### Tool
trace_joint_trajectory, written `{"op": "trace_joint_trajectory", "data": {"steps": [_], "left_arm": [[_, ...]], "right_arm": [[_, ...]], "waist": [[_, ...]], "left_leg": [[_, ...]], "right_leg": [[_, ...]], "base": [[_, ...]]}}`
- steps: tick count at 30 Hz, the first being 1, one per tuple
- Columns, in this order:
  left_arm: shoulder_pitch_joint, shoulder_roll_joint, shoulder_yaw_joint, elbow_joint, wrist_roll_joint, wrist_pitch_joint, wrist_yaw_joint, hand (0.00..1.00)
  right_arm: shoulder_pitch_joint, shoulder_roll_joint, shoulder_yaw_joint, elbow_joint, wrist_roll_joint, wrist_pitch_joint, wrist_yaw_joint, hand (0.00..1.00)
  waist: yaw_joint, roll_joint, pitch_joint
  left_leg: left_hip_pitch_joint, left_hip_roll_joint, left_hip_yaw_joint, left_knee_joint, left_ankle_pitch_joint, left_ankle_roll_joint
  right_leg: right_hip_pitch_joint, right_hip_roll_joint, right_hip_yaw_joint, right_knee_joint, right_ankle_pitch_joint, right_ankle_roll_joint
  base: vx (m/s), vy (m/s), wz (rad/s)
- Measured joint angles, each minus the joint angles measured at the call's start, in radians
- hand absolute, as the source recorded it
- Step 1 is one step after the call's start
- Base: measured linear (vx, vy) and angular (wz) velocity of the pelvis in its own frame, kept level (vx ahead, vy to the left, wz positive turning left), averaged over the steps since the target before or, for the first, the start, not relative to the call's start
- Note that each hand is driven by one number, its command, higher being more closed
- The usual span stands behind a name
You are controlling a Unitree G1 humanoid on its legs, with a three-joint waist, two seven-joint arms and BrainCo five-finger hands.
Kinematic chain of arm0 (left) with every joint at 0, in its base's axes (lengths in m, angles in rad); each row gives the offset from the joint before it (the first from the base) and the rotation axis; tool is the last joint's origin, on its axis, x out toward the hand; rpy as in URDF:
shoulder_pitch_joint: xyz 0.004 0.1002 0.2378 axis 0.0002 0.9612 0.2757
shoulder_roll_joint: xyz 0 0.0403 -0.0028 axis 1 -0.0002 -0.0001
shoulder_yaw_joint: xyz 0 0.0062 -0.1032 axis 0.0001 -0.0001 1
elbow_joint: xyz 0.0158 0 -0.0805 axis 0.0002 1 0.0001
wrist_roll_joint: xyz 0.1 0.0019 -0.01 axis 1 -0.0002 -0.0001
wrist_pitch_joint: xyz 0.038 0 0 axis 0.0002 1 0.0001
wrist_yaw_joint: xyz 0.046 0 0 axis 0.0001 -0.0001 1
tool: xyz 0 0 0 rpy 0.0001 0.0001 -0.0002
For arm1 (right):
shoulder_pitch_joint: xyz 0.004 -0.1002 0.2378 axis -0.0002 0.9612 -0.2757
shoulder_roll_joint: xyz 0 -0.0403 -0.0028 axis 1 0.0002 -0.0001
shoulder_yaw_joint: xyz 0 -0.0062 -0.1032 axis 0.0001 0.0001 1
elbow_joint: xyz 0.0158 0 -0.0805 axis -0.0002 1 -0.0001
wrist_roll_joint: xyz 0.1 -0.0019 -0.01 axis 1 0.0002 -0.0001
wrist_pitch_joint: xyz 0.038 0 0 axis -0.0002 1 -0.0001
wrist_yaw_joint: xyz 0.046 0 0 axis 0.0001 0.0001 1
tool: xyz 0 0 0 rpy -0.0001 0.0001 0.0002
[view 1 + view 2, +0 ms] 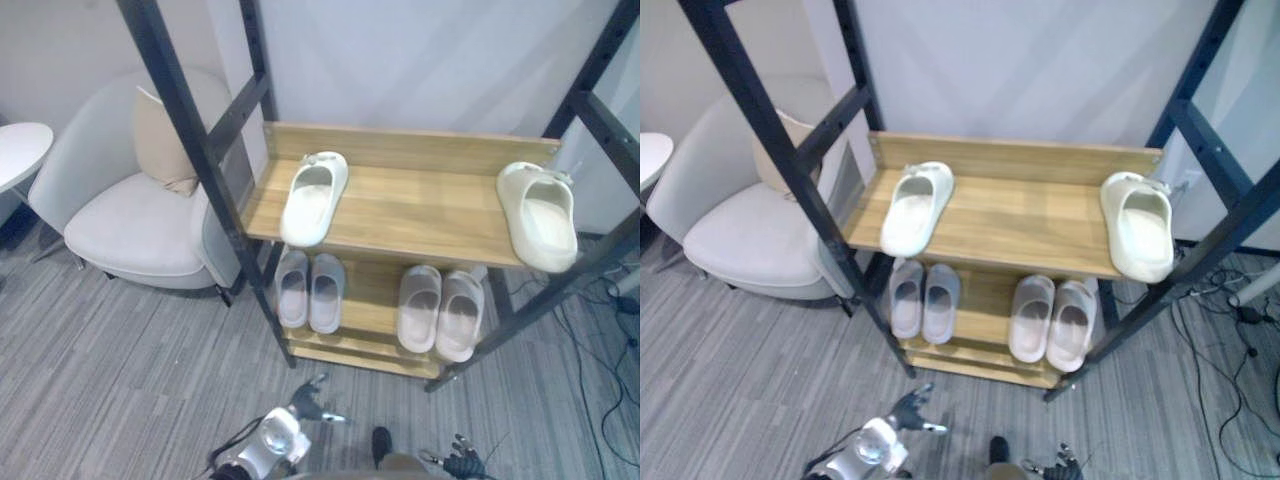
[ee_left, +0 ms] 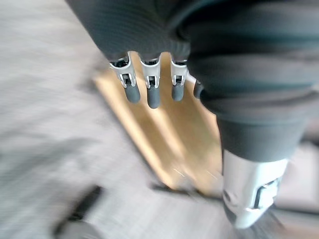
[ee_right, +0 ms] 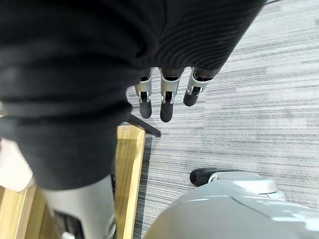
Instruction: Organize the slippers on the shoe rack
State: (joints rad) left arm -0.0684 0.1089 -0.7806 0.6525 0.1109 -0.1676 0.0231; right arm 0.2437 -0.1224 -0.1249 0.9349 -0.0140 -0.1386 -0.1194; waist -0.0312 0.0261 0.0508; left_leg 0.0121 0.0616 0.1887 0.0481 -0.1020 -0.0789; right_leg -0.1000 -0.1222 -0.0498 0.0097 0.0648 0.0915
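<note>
A shoe rack of wooden shelves in a black metal frame stands before me. Two cream slippers lie far apart on its top shelf, one at the left and one at the right end. On the lower shelf a grey-white pair sits at the left and a pale pink pair at the right. My left hand hangs low over the carpet in front of the rack, fingers straight, holding nothing. My right hand hangs low to the right, fingers straight and empty.
A white armchair with a beige cushion stands left of the rack. A round white table is at the far left edge. Cables trail on the grey carpet at the right.
</note>
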Motion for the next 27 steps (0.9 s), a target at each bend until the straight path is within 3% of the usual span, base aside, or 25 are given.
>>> {"op": "trace_joint_trajectory", "data": {"steps": [3, 6, 7, 11, 13, 19, 27], "left_arm": [[0.001, 0.023, -0.109, -0.236, -0.058, -0.032, -0.067, 0.0], [-0.024, 0.071, -0.114, -0.523, -0.164, -0.064, -0.087, 0.0], [-0.033, 0.076, -0.11, -0.547, -0.172, -0.068, -0.087, 0.0], [-0.116, 0.094, 0.02, -0.701, -0.229, -0.08, -0.031, 0.0], [-0.18, 0.082, 0.128, -0.759, -0.242, -0.089, 0.038, 0.0], [-0.283, 0.077, 0.272, -0.744, -0.218, -0.095, 0.135, 0.0], [-0.449, 0.136, 0.429, -0.403, -0.131, -0.059, 0.25, 0.0]], "right_arm": [[-0.004, -0.006, 0.0, 0.024, 0.016, -0.005, 0.0, 0.0], [0.0, -0.013, 0.005, 0.023, 0.016, -0.011, 0.0, 0.0], [0.0, -0.015, 0.009, 0.023, 0.016, -0.011, 0.0, 0.0], [0.001, -0.033, 0.038, 0.022, 0.015, -0.011, 0.0, 0.0], [0.004, -0.038, 0.05, 0.022, 0.014, -0.011, -0.001, 0.0], [0.01, -0.036, 0.05, 0.02, 0.014, -0.01, 0.002, 0.0], [0.014, -0.035, 0.048, 0.012, 0.014, -0.007, 0.022, 0.0]], "waist": [[-0.002, 0.009, -0.012], [-0.009, 0.015, -0.018], [-0.01, 0.016, -0.019], [-0.009, 0.023, -0.031], [-0.008, 0.023, -0.032], [-0.009, 0.017, -0.04], [-0.029, 0.003, -0.039]], "left_leg": [[0.011, -0.004, -0.012, -0.012, 0.004, 0.0], [0.024, -0.002, -0.029, -0.02, 0.004, 0.0], [0.024, -0.003, -0.032, -0.021, 0.004, -0.001], [0.026, -0.002, -0.04, -0.029, 0.01, 0.004], [0.027, -0.002, -0.042, -0.028, 0.011, 0.005], [0.044, -0.006, -0.041, -0.03, 0.01, 0.007], [0.039, -0.008, -0.031, -0.032, 0.01, 0.007]], "right_leg": [[0.016, -0.002, -0.008, -0.012, 0.001, 0.001], [0.04, -0.001, -0.028, -0.025, 0.0, 0.001], [0.043, -0.001, -0.03, -0.029, 0.0, 0.001], [0.058, 0.001, -0.043, -0.051, 0.002, -0.001], [0.056, 0.002, -0.044, -0.045, 0.003, 0.0], [0.062, 0.002, -0.042, -0.041, 0.0, 0.0], [0.065, 0.004, -0.031, -0.076, 0.014, -0.015]], "base": [[0.03, 0.02, 0.1], [0.04, 0.0, 0.15], [0.03, -0.007, 0.14], [0.05, -0.002, 0.07], [0.06, 0.007, 0.03], [0.05, 0.013, -0.01], [-0.02, -0.004, -0.04]]}}
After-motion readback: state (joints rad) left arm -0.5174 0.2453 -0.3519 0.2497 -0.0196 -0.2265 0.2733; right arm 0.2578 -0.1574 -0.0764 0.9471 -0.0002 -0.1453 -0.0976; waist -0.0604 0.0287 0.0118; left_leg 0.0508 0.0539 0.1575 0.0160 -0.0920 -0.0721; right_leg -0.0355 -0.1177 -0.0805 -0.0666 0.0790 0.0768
